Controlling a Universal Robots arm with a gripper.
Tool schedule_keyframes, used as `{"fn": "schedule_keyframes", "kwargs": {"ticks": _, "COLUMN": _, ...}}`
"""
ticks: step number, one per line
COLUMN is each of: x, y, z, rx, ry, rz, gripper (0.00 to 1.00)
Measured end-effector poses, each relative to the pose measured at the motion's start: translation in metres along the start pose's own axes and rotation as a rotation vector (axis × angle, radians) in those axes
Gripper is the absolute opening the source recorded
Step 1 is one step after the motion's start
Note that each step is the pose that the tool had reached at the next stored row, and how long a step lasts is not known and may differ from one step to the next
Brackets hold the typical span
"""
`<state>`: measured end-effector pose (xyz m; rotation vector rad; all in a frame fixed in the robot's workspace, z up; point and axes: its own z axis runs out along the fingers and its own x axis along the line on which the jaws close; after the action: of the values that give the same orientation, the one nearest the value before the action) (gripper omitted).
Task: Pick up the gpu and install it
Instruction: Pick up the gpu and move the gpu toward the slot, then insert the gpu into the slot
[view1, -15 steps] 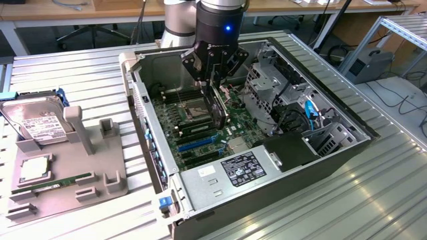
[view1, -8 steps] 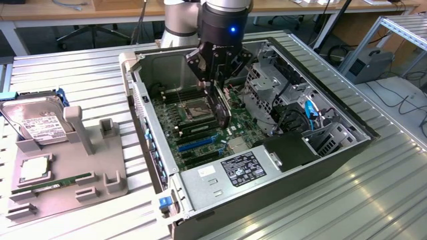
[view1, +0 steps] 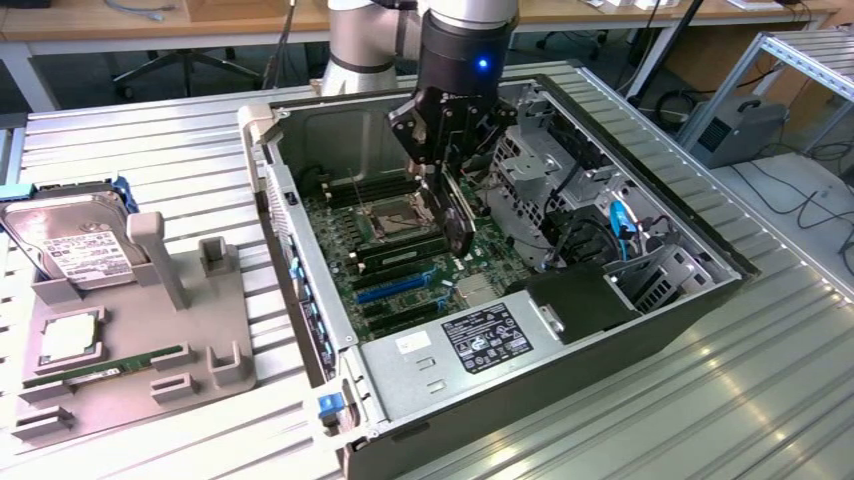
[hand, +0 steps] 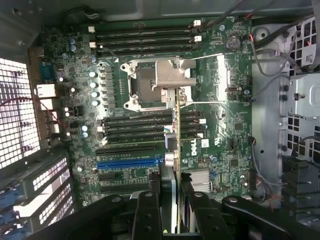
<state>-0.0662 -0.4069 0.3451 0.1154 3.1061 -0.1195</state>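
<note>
Gripper half-closed, clamped on gpu. Card held on edge over motherboard, mid-board, inside open case.

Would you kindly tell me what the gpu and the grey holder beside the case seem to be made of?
The gpu looks like a dark circuit board, probably fibreglass laminate, matte, seen thin and edge-on. The grey holder looks like moulded or printed plastic: uniform matte grey, blocky posts, no metallic shine.
</note>
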Motion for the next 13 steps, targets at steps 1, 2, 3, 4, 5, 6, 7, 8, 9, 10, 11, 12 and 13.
{"fn": "schedule_keyframes", "kwargs": {"ticks": 1, "x": -0.003, "y": 0.0003, "z": 0.0009, "rx": 0.0000, "ry": 0.0000, "rz": 0.000, "gripper": 0.27}}
{"fn": "schedule_keyframes", "kwargs": {"ticks": 2, "x": -0.007, "y": 0.0008, "z": 0.0026, "rx": 0.0001, "ry": 0.0000, "rz": 0.000, "gripper": 0.27}}
{"fn": "schedule_keyframes", "kwargs": {"ticks": 3, "x": -0.011, "y": 0.0012, "z": 0.0042, "rx": 0.0003, "ry": 0.0000, "rz": 0.000, "gripper": 0.27}}
{"fn": "schedule_keyframes", "kwargs": {"ticks": 4, "x": -0.015, "y": 0.0016, "z": 0.0057, "rx": 0.0005, "ry": 0.0000, "rz": 0.000, "gripper": 0.27}}
{"fn": "schedule_keyframes", "kwargs": {"ticks": 5, "x": -0.020, "y": 0.0021, "z": 0.0080, "rx": 0.0008, "ry": 0.0000, "rz": 0.000, "gripper": 0.27}}
{"fn": "schedule_keyframes", "kwargs": {"ticks": 6, "x": -0.032, "y": 0.0032, "z": 0.0119, "rx": 0.0020, "ry": -0.0002, "rz": 0.000, "gripper": 0.27}}
{"fn": "schedule_keyframes", "kwargs": {"ticks": 7, "x": -0.034, "y": 0.0096, "z": 0.0152, "rx": 0.0064, "ry": -0.0004, "rz": 0.000, "gripper": 0.27}}
{"fn": "schedule_keyframes", "kwargs": {"ticks": 8, "x": -0.033, "y": 0.0151, "z": 0.0179, "rx": 0.0096, "ry": -0.0007, "rz": 0.000, "gripper": 0.27}}
{"fn": "schedule_keyframes", "kwargs": {"ticks": 9, "x": -0.033, "y": 0.0165, "z": 0.0189, "rx": 0.0101, "ry": -0.0007, "rz": 0.000, "gripper": 0.27}}
{"fn": "schedule_keyframes", "kwargs": {"ticks": 10, "x": -0.033, "y": 0.0165, "z": 0.0189, "rx": 0.0101, "ry": -0.0007, "rz": 0.000, "gripper": 0.27}}
{"fn": "schedule_keyframes", "kwargs": {"ticks": 11, "x": -0.033, "y": 0.0165, "z": 0.0189, "rx": 0.0101, "ry": -0.0007, "rz": 0.000, "gripper": 0.27}}
{"fn": "schedule_keyframes", "kwargs": {"ticks": 12, "x": -0.033, "y": 0.0166, "z": 0.0190, "rx": 0.0097, "ry": -0.0015, "rz": -0.009, "gripper": 0.27}}
{"fn": "schedule_keyframes", "kwargs": {"ticks": 13, "x": -0.033, "y": 0.0165, "z": 0.0189, "rx": 0.0082, "ry": -0.0053, "rz": -0.057, "gripper": 0.27}}
